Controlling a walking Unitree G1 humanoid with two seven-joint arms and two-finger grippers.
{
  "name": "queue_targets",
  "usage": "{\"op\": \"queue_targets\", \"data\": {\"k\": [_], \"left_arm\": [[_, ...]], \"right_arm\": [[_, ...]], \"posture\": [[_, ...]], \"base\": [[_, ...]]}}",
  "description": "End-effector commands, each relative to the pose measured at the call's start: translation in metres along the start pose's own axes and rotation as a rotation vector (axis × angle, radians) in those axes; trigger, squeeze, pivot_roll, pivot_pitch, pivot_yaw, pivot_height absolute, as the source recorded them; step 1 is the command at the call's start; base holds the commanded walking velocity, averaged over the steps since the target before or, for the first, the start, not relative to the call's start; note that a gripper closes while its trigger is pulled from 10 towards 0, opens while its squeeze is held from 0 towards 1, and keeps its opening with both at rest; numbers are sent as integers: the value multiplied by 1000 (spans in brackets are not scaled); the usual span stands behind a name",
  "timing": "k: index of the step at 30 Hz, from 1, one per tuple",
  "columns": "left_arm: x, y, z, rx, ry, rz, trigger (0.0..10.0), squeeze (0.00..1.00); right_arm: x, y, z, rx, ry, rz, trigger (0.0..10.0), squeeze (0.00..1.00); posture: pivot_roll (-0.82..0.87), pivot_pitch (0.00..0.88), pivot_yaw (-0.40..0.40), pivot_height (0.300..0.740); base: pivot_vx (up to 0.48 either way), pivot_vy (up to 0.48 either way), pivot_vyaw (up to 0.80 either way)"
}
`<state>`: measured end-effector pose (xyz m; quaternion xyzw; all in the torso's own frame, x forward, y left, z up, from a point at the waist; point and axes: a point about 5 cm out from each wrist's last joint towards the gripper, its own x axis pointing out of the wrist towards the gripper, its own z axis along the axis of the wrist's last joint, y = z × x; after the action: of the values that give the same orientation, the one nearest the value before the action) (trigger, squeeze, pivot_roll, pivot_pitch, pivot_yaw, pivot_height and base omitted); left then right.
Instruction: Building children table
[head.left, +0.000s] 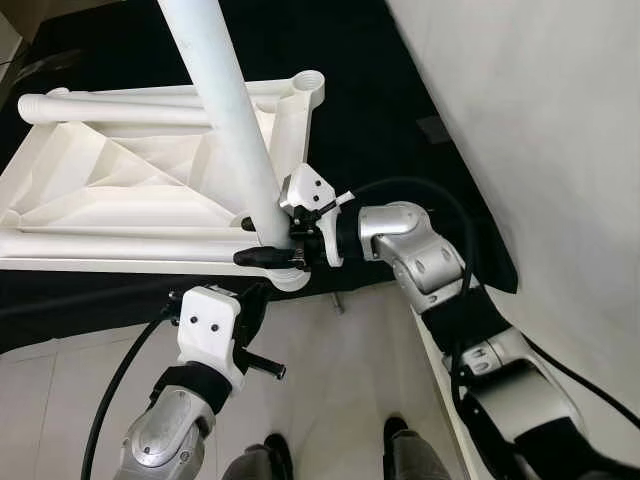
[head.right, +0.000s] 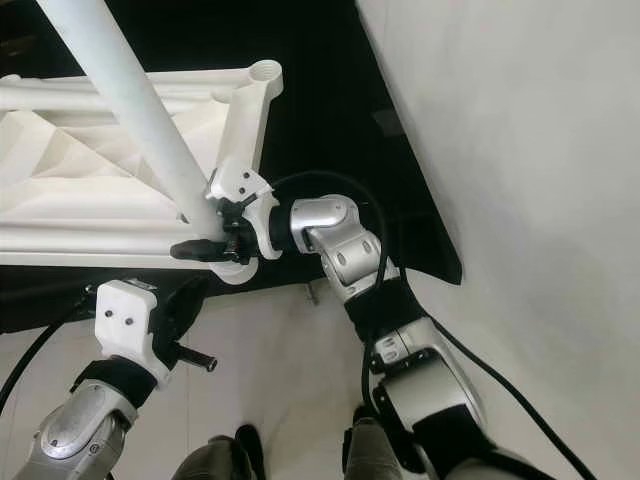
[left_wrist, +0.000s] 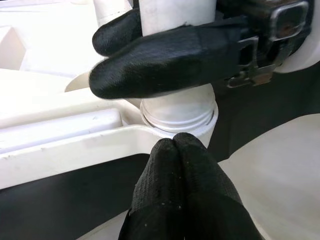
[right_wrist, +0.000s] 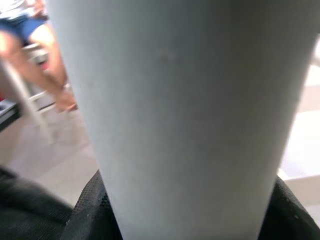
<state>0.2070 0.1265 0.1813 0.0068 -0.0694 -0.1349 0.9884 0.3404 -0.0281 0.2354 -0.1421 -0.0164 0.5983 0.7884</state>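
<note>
The white children's table (head.left: 120, 180) lies upside down on a black mat. A long white leg (head.left: 215, 90) stands in the near corner socket (left_wrist: 177, 112). My right gripper (head.left: 262, 241) is shut on the leg just above the socket, one black finger on each side (left_wrist: 160, 65). In the right wrist view the leg (right_wrist: 185, 115) sits close up between the black pads (right_wrist: 90, 215). My left gripper (left_wrist: 175, 142) is shut with nothing in it. Its tips rest just below the socket's rim, at the table's near edge (head.left: 258, 295).
Another leg (head.left: 110, 108) lies along the table's far side, beside a second open socket (head.left: 310, 85). A pale wall panel (head.left: 540, 150) rises on the right. The black mat (head.left: 380, 120) ends at the tiled floor (head.left: 330, 360). A seated person's legs (right_wrist: 45, 50) are in the background.
</note>
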Motion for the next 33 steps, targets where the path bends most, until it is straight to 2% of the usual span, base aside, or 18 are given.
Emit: {"op": "queue_targets", "data": {"k": [1,2,3,4,7,8,9,10,11,17,22,23,24,25,26,30,32,33], "left_arm": [[-3,1,-2,-1,16,6,10000,0],[-3,1,-3,0,16,6,10000,0],[-3,1,-3,0,16,6,10000,0],[-4,2,-3,1,16,6,10000,0],[-4,2,-3,1,16,6,10000,0],[-3,3,-3,2,16,7,10000,0],[-2,3,-3,2,16,7,10000,0],[-2,3,-3,2,16,7,10000,0],[-2,3,-3,3,16,7,10000,0],[-1,3,-4,3,16,8,10000,0],[-1,3,-5,4,16,13,10000,0],[-2,2,-5,3,16,13,10000,0],[-2,2,-5,3,16,13,10000,0],[-2,2,-5,2,16,12,10000,0],[-2,2,-5,1,16,12,10000,0],[-2,2,-5,0,16,11,10000,0],[-2,1,-5,-2,15,9,10000,0],[-2,1,-5,-2,15,9,10000,0]], "right_arm": [[-1,2,-20,111,50,-99,0,0],[-2,6,-31,165,97,-229,0,0],[-2,6,-31,165,97,-229,0,0],[-4,9,-38,199,135,-323,0,0],[-5,11,-43,220,161,-385,0,0],[-7,21,-51,262,166,-598,0,0],[-11,28,-54,293,166,-746,0,0],[-11,28,-54,293,166,-746,0,0],[-9,32,-53,313,158,-824,0,0],[8,27,-40,310,109,-824,0,0],[11,24,-35,319,86,-816,0,0],[14,25,-30,313,54,-769,10000,0],[14,25,-30,313,54,-769,10000,0],[16,26,-24,297,18,-724,10000,529],[17,26,-20,285,-5,-694,10000,1000],[18,26,-14,293,-45,-646,10000,1000],[20,22,5,248,-153,-468,10000,1000],[20,22,5,248,-153,-468,10000,1000]], "posture": [[39,334,83,740],[38,335,76,740],[38,335,76,740],[38,335,76,740],[38,335,76,740],[30,333,84,740],[30,333,84,740],[30,333,84,740],[29,323,86,740],[32,316,80,740],[34,314,79,740],[32,314,79,740],[32,314,79,740],[31,312,81,740],[31,312,81,740],[31,312,81,740],[34,313,79,740],[34,313,79,740]], "base": [[0,0,0],[0,0,0],[0,0,0],[0,0,0],[0,0,0],[0,0,0],[0,0,0],[0,0,0],[0,0,0],[0,0,0],[0,0,0],[0,0,0],[0,0,0],[0,0,0],[0,0,0],[0,0,0],[0,0,0],[0,0,0]]}}
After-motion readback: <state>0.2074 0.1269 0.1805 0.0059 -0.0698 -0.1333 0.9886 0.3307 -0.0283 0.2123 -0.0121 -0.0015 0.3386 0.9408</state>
